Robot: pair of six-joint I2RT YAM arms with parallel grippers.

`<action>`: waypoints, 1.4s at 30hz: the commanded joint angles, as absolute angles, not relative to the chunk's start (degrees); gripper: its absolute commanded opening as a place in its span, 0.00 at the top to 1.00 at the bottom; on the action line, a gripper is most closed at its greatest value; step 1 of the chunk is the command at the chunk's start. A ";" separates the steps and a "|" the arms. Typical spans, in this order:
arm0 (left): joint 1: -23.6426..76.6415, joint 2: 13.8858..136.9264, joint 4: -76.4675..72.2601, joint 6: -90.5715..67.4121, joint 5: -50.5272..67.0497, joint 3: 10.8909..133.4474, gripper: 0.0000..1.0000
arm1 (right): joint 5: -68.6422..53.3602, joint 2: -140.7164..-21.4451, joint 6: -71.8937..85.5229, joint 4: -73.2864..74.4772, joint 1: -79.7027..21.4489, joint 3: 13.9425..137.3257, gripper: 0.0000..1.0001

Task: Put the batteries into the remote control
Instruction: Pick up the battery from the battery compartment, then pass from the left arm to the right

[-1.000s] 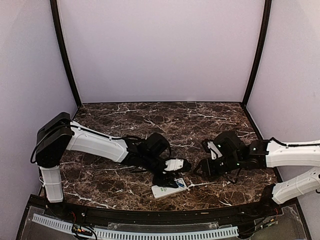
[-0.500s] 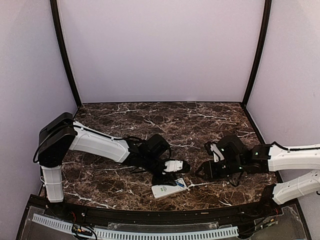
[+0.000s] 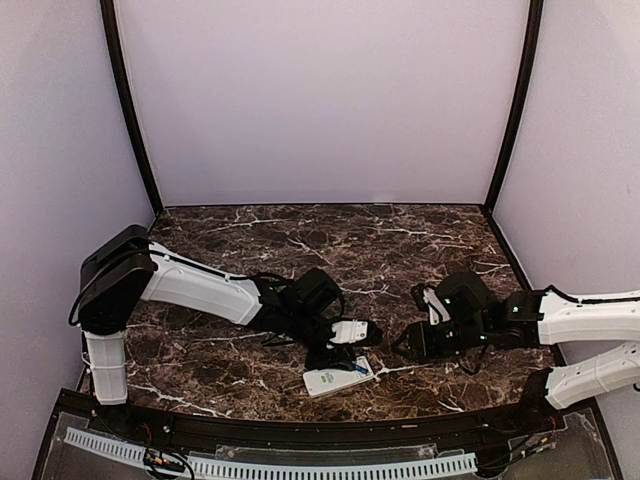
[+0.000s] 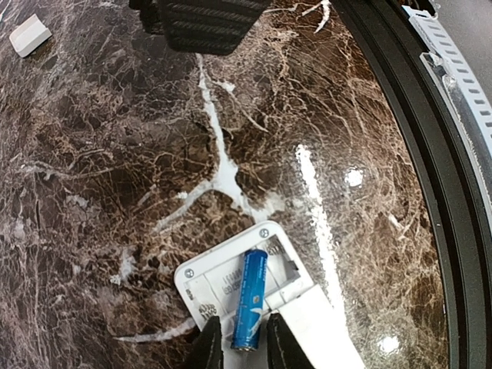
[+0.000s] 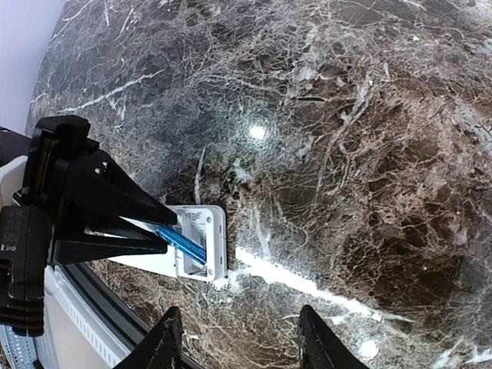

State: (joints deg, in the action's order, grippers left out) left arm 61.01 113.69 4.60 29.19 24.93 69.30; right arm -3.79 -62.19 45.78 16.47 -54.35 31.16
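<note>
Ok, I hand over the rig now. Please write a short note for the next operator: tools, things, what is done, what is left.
Left tool: closing on the near end of the blue battery, which lies slanted in the open compartment of the remote.
Right tool: open, empty, beside the remote.
Small white piece, maybe the cover, lies apart.
Done: compartment open, one battery partly in.
Left: seat it; no other battery is in view; close up.
</note>
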 commanded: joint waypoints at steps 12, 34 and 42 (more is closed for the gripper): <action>61.46 112.35 6.77 26.87 23.04 69.31 1.00 | -2.91 -61.87 45.53 16.79 -53.95 32.23 0.52; 66.37 81.82 -47.66 0.68 -9.62 47.01 1.00 | -6.61 -53.29 41.44 -7.19 -53.40 46.89 0.46; 68.43 79.83 -55.65 -1.48 -12.72 45.10 1.00 | -8.94 -59.69 41.34 -14.21 -55.63 51.33 0.53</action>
